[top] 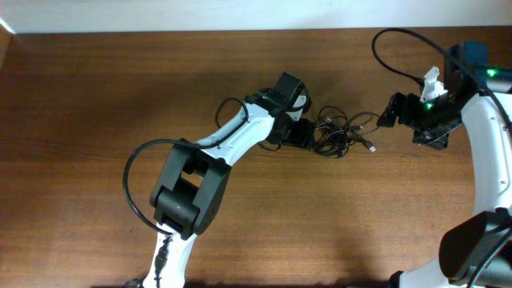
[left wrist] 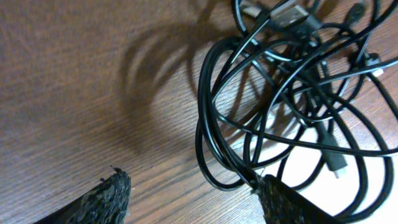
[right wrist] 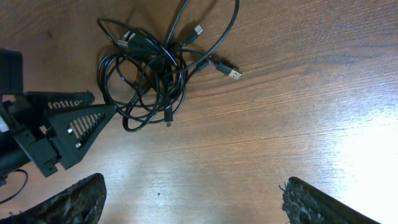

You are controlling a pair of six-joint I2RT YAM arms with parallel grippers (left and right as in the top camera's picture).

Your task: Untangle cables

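Two arms, left and right, one table, one cable tangle of perhaps three cords.

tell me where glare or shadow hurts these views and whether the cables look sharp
Left wrist: the cable tangle is sharp, with soft shadows fanning left on the table and glare at lower right. Right wrist: tangle sharp, wood washed out by glare at right edge. Overhead: even light, but strands too small to separate.

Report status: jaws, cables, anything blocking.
Left gripper jaws open at edge of tangled black cable bundle. Right gripper jaws open, empty, standing off. Bundle knotted. No obstruction seen.
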